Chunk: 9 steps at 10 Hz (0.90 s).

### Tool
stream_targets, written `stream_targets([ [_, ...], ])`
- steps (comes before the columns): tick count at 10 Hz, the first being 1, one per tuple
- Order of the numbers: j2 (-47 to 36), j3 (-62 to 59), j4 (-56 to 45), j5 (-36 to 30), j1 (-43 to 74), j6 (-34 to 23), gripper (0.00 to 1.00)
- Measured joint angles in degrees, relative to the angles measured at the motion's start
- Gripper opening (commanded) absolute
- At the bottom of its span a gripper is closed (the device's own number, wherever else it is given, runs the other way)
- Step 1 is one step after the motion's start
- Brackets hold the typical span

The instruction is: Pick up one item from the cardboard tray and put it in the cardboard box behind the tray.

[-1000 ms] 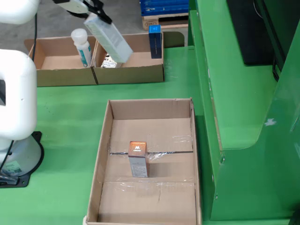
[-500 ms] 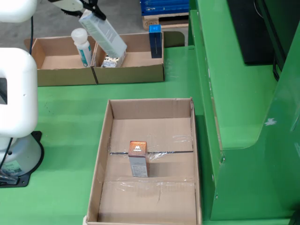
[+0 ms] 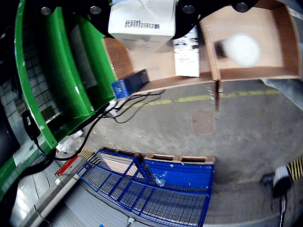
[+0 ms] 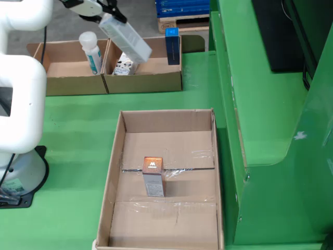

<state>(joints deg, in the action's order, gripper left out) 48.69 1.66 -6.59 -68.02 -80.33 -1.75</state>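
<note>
Gripping long white carton [image 4: 126, 38] – gripper [image 4: 107, 14] clamped, tilted over rear box [image 4: 143, 78].

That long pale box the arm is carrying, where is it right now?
In the fixed view, the long pale box hangs tilted in the end effector at top left, above the right-hand cardboard box, left of the upright blue carton.

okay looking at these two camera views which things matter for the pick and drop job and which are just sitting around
Job: gripper holding the long white box; cardboard tray; orange-topped carton; right-hand cardboard box.

Lying about: white bottle, blue carton, small printed pack, left-hand cardboard box, blue pallet cage.
</note>
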Motion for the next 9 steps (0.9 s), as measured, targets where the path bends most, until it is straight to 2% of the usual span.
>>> stream_targets([
  [1,4.2,0.0,3.8,3.3,0.6,-3.5,0.00],
  [2,13.0,0.0,12.6,8.8,-0.1,-9.7,0.00],
  [3,15.6,0.0,15.7,11.8,0.3,-10.8,0.00],
  [6,23.0,0.1,24.2,12.1,5.2,-10.2,0.00],
  [9,23.1,0.1,32.2,12.2,4.9,-9.9,0.00],
])
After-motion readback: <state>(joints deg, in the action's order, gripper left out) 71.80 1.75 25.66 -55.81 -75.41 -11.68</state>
